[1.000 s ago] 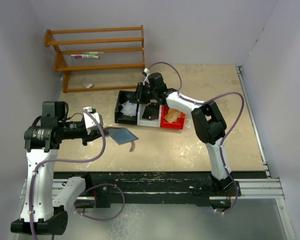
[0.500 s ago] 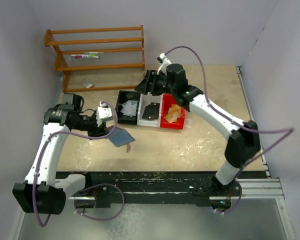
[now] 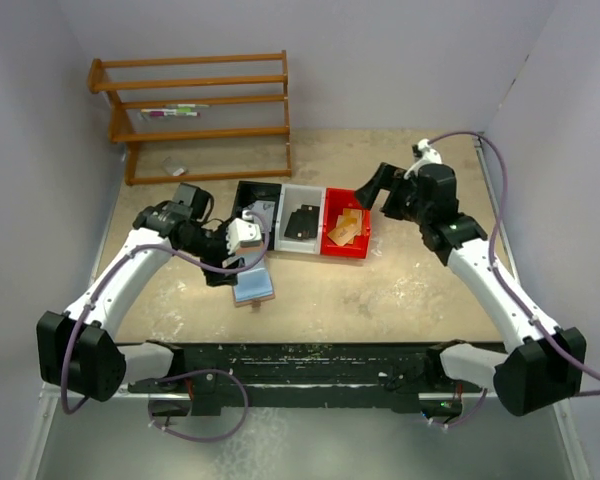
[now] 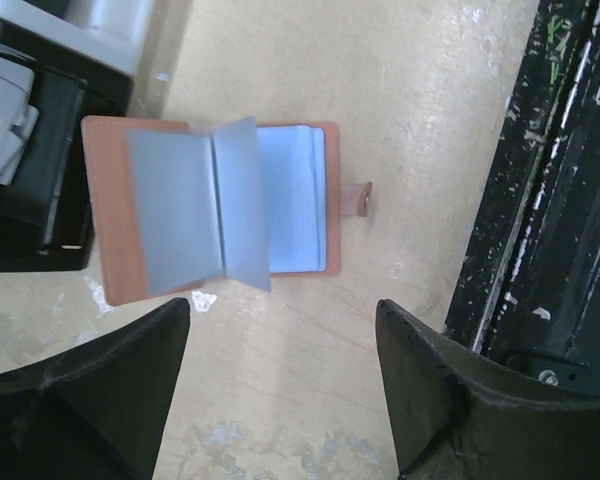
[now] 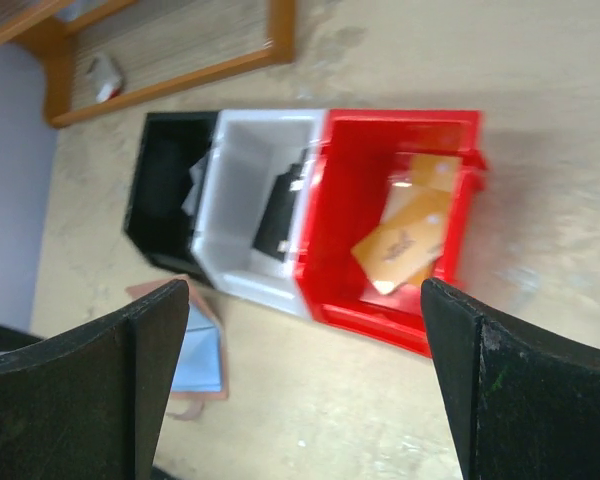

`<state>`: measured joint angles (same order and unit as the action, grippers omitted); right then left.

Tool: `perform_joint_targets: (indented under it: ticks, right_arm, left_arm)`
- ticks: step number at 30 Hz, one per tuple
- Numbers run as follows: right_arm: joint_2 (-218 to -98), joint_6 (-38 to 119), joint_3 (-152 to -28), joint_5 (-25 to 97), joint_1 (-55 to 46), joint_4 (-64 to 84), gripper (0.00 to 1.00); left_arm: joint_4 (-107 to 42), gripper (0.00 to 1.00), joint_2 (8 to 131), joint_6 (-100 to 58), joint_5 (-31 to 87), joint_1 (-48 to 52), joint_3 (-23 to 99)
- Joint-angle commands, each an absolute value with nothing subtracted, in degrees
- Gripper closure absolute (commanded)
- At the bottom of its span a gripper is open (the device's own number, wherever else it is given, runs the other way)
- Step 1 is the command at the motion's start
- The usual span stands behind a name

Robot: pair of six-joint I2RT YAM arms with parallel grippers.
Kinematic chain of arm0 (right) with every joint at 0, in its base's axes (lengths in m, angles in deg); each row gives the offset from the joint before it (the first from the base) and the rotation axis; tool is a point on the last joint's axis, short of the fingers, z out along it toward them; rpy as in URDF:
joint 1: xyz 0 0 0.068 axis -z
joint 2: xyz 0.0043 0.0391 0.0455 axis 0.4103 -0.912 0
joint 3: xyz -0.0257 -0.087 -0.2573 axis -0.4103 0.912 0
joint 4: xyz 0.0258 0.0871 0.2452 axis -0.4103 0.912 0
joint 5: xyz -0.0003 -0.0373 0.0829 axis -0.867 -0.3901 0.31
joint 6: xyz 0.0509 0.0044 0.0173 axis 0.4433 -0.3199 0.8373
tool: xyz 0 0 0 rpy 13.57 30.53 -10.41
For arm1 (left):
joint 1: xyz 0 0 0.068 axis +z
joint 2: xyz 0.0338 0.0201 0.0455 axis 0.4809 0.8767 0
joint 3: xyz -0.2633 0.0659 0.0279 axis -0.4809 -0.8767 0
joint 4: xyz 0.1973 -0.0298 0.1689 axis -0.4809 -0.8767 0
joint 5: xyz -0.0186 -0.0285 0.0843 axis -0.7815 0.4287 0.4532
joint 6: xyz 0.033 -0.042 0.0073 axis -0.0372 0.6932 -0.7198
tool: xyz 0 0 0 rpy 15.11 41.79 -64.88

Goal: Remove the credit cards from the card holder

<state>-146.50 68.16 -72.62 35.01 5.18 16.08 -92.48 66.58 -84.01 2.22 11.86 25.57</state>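
Here, the card holder (image 4: 210,210) lies open on the table (image 4: 400,100), blue lining up, just in front of the black bin (image 5: 160,200). The left claw (image 4: 282,322) hovers above it, open and empty. The right claw (image 5: 302,330), wide open, hangs near the red bin (image 5: 330,200), which holds golden-yellow credit cards (image 5: 405,240)

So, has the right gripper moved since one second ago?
Yes. The right gripper has moved right, from near the white bin to the red bin's right end.
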Motion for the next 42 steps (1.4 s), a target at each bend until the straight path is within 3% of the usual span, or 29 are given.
perform_joint_targets:
  ticks: [1,6,8,12,16,25,32,36,42]
  right_arm:
    - [-140.1,65.6,-70.6,28.4,8.7,19.5,0.01]
    - [-132.4,63.3,-65.8,11.4,10.3,19.5,0.00]
    - [-130.6,62.9,-63.8,0.4,10.3,18.8,0.00]
    - [-127.7,56.6,-58.1,-10.4,10.2,14.0,0.00]
    - [-126.6,51.0,-54.6,-13.4,10.3,13.3,0.00]
    - [-109.6,52.8,-40.1,-23.5,10.3,7.2,0.00]
    - [-97.5,53.6,-34.3,-26.9,10.3,4.5,0.00]
    - [-91.3,39.5,-28.8,-13.4,10.2,-2.0,0.00]
    - [-89.9,41.0,-26.4,-7.1,10.2,-2.6,0.00]
  left_arm:
    - [-90.0,0.21,63.6,-80.4,1.6,12.6,30.7]
    - [-81.9,0.00,61.1,-72.6,-3.1,25.2,30.9]
    - [-75.8,0.01,62.2,-68.4,-1.9,31.4,30.4]
    - [-61.6,0.01,62.8,-56.1,-2.8,40.4,24.3]
    - [-49.9,0.01,62.1,-41.7,4.5,41.0,16.5]
    - [-34.8,0.01,55.4,-39.3,11.4,41.0,-2.8]
    - [-21.5,0.01,42.7,-36.1,11.9,41.0,-18.8]
    - [-18.3,0.01,37.8,-36.4,11.2,41.0,-23.4]
    - [-19.4,0.01,31.7,-33.8,18.4,41.0,-25.6]
